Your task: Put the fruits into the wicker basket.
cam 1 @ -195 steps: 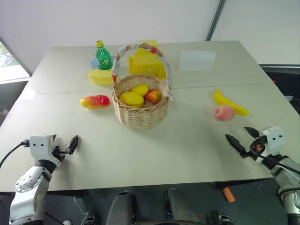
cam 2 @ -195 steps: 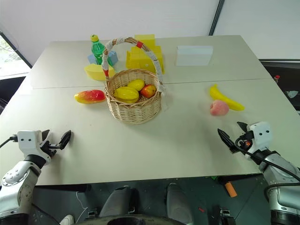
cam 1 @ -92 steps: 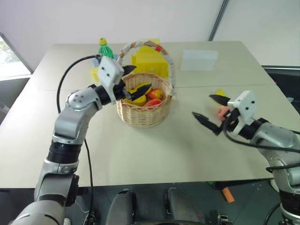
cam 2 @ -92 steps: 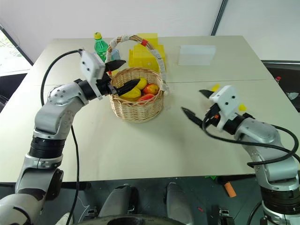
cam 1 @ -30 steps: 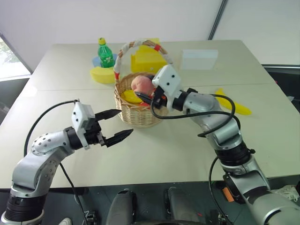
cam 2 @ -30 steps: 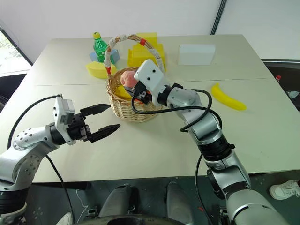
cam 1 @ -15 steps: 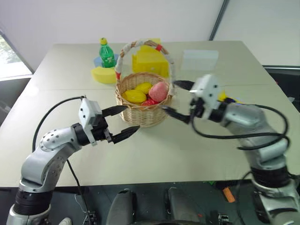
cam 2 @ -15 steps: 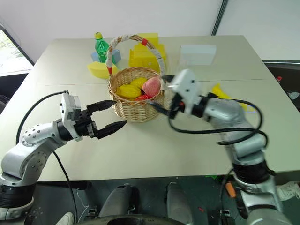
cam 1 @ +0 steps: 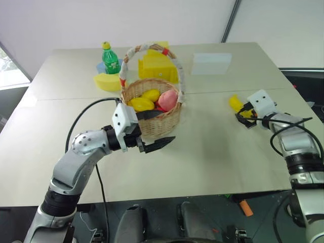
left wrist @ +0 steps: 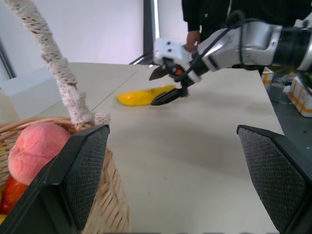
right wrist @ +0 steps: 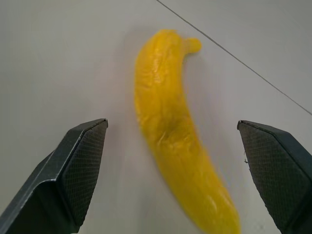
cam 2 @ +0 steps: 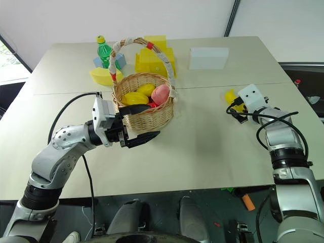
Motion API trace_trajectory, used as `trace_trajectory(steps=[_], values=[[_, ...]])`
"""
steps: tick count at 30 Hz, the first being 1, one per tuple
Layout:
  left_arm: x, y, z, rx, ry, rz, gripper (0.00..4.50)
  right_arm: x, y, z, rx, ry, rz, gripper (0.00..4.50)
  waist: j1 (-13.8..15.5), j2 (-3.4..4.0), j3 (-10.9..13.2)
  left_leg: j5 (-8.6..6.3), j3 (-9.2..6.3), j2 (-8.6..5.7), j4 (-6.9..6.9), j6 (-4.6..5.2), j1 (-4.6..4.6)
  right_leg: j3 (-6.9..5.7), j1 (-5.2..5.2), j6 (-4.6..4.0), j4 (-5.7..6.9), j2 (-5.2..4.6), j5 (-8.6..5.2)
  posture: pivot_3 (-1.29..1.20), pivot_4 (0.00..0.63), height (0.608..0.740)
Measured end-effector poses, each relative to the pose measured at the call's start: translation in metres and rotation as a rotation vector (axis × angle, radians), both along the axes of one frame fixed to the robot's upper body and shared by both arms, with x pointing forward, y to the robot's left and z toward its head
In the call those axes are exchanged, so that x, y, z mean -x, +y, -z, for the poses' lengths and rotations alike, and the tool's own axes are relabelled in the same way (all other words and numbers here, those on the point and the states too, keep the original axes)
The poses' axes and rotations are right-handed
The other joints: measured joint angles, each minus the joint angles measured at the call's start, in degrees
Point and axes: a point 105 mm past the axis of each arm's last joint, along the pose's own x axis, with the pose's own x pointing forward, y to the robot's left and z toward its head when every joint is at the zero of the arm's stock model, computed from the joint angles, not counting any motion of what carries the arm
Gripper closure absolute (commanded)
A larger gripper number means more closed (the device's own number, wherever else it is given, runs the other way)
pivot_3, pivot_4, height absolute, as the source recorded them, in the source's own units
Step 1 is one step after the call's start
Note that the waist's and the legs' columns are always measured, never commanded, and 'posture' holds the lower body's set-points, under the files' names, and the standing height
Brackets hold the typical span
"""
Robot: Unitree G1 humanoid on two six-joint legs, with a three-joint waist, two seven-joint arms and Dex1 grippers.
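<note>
From the head camera I see the wicker basket (cam 1: 152, 109) on the worktop (cam 1: 202, 152), with the peach (cam 1: 168, 99) and yellow fruits (cam 1: 143, 104) inside. My left gripper (cam 1: 154, 129) is just beside the basket's front, its jaws wide open and empty. My right gripper (cam 1: 244, 114) is at the banana (cam 1: 235, 103), far right.

In the left wrist view the peach (left wrist: 34, 146) lies inside the basket rim (left wrist: 112, 195); across the worktop is the banana (left wrist: 144, 96).

In the right wrist view the banana (right wrist: 175, 131) lies on the worktop between the open jaws, not gripped.

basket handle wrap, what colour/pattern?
White cloth with red bands on the wicker basket's handle; clearest in the left eye view.
</note>
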Motion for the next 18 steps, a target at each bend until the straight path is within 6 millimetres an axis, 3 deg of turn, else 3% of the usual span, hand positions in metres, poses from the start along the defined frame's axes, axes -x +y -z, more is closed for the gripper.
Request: trace_trajectory(steps=[2, 6, 8, 14, 17, 18], values=[[0.001, -0.001, 0.002, -0.006, 0.003, 0.001, 0.0, -0.005, 0.0, 0.004, -0.008, 0.011, 0.002, 0.91, 0.07, 0.02, 0.01, 0.0, -0.01, 0.0, 0.0, 0.0, -0.02, 0.0, 0.0, 0.0, -0.01, -0.03, 0.0, 0.0, 0.15, 0.74], [0.001, 0.002, 0.009, -0.014, 0.025, -0.012, 0.0, -0.008, -0.002, 0.008, -0.008, 0.022, 0.0, 3.02, 0.34, 0.02, 0.01, 0.0, -0.04, 0.0, 0.0, 0.0, -0.06, -0.02, 0.0, 0.0, -0.04, -0.11, 0.0, 0.0, 0.15, 0.74], [0.002, 0.002, 0.011, -0.017, 0.03, -0.016, 0.0, -0.009, -0.003, 0.007, -0.002, 0.018, -0.001, 3.8, 0.27, 0.02, 0.01, 0.0, -0.04, -0.01, 0.0, 0.0, -0.06, -0.02, 0.01, 0.01, -0.05, -0.13, 0.0, 0.0, 0.15, 0.74], [0.002, 0.008, 0.014, -0.014, 0.042, -0.048, 0.0, -0.002, 0.005, -0.004, 0.077, -0.039, -0.086, 3.85, 0.27, 0.07, 0.04, 0.0, -0.05, 0.0, -0.01, 0.0, -0.08, -0.02, -0.02, 0.01, -0.05, -0.14, 0.0, 0.0, 0.15, 0.74], [-0.002, 0.03, 0.014, -0.029, 0.04, -0.125, 0.0, 0.019, 0.026, -0.027, 0.133, -0.099, -0.261, 3.85, 0.43, 0.21, 0.12, -0.01, -0.13, 0.05, -0.04, 0.01, -0.15, -0.06, -0.09, 0.01, -0.01, -0.14, 0.0, 0.0, 0.15, 0.74], [-0.005, 0.039, 0.01, -0.021, 0.036, -0.155, 0.0, 0.035, 0.038, -0.04, 0.133, -0.122, -0.352, 3.85, 0.44, 0.29, 0.17, -0.01, -0.13, 0.06, -0.04, 0.02, -0.16, -0.08, -0.09, 0.01, -0.02, -0.14, 0.0, 0.0, 0.15, 0.74]])
